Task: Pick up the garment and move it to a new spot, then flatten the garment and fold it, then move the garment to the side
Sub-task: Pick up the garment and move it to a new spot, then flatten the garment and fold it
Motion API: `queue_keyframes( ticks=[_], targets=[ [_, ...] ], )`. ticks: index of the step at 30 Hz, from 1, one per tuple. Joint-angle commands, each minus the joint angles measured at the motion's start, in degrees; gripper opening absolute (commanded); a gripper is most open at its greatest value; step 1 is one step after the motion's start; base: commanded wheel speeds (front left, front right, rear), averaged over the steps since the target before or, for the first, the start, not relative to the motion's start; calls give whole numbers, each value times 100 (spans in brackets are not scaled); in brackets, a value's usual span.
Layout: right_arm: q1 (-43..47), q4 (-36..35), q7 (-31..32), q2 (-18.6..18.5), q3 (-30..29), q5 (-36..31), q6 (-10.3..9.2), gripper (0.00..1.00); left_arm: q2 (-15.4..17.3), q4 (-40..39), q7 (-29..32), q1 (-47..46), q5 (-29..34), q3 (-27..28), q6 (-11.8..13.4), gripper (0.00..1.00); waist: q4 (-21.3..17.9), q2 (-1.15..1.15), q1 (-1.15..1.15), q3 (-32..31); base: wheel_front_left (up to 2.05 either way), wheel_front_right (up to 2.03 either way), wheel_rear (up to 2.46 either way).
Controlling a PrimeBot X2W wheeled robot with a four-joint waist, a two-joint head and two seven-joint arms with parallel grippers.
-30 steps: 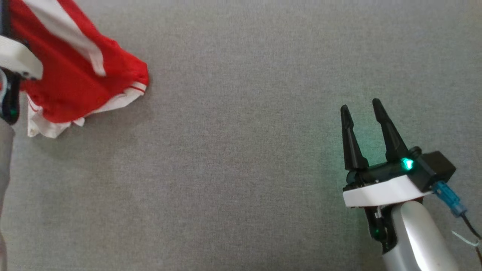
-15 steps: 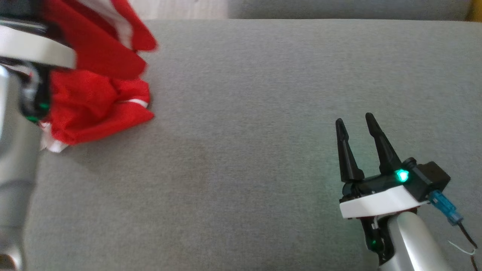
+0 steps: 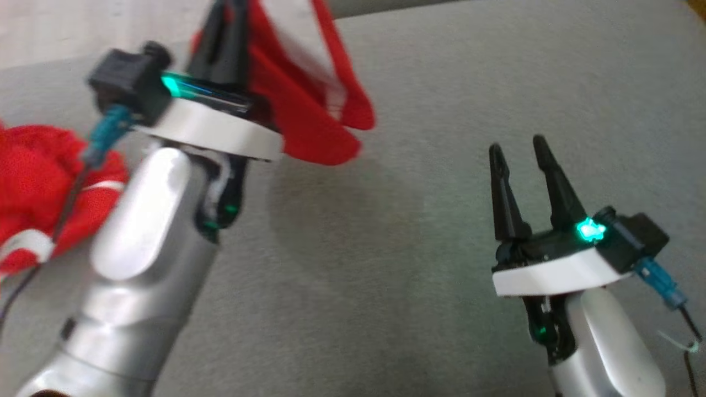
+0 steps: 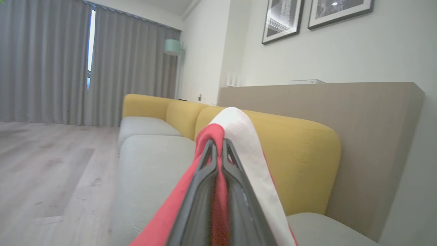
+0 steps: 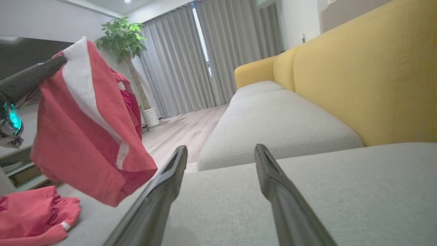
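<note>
The left gripper is clamped on the garment. In the left wrist view its 2 dark fingers press together with a fold of red and white cloth caught between them near the tips.

The garment is red with a broad white stripe. It hangs from that grip in the air above the grey seat cushion, and its lowest fold is clear of the cushion in the right wrist view. In the head view the hanging cloth is blurred and sits over the cushion's far left part, throwing a soft shadow on the fabric below it.

A red heap with a bit of white trim lies on the cushion at its left end, below the left arm. This heap is separate from the hanging cloth.

The right gripper is over the cushion's right part, well apart from the garment. Its 2 fingers stand spread with nothing between them, pointing toward the cushion's far edge. A green light glows on each wrist.

The yellow backrest rises beyond the cushion's far right corner.
</note>
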Motion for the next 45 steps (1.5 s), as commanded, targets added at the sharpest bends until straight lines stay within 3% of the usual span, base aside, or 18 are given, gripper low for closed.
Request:
queue_keyframes(
  ticks=[1, 2, 3, 4, 5, 6, 10, 15, 25, 35, 41, 45],
  targets=[
    [-221, -215, -61, -16, 153, 75, 43, 100, 17, -86, -39, -341, 33, 107, 31, 0, -453, 0, 0, 217, 0, 0, 0],
    [-247, -226, -61, -16, 172, 101, 43, 100, -60, 12, -53, -384, 43, 69, 45, 0, -540, 0, 0, 254, 0, 0, 0],
    [-269, -236, -61, -16, 197, 121, 43, 100, -113, 126, -91, -436, 72, 45, 64, 24, -622, 0, 0, 286, 0, 0, 0],
    [-287, -247, -61, -16, 208, 142, 43, 100, -149, 249, -156, -490, 118, 25, 82, 91, -687, 0, 0, 312, 0, 0, 0],
    [-287, -247, -61, -16, 208, 142, 43, 100, -149, 249, -156, -490, 118, 25, 82, 91, -687, 0, 0, 312, 0, 0, 0],
    [-302, -256, -61, -16, 212, 160, 43, 100, -174, 381, -227, -540, 161, 9, 90, 100, -736, 0, 0, 334, 0, 0, 0],
    [-306, -297, -61, -16, 143, 187, 43, 100, -175, 895, -554, -659, 297, 50, 97, 100, -744, 0, 0, 368, 0, 0, 0],
    [-223, -303, -61, -16, -84, 82, 43, 100, -56, 1136, -776, -425, 342, 252, -24, 100, -374, 0, 0, 275, 0, 0, 0],
    [167, -152, -61, -16, -511, -286, 43, 100, 84, 260, -810, 1335, 715, 750, -442, 100, 658, 0, 0, -138, 0, 0, 0],
    [483, 135, -61, -16, -634, -392, 43, 100, -494, -432, -811, 3187, 1149, 1324, -493, 100, 939, 0, 0, -411, 0, 0, 0],
    [256, 529, -61, -16, -831, -562, 43, 100, -751, -598, -811, 3384, 1417, 1526, -625, 100, 1047, 0, 0, -320, 0, 0, 0],
    [-73, 1221, -61, -16, -994, -701, 43, 100, -821, -579, -811, 3296, 1552, 1497, -726, 100, 1145, 0, 0, -175, 0, 0, 0]
  ],
)
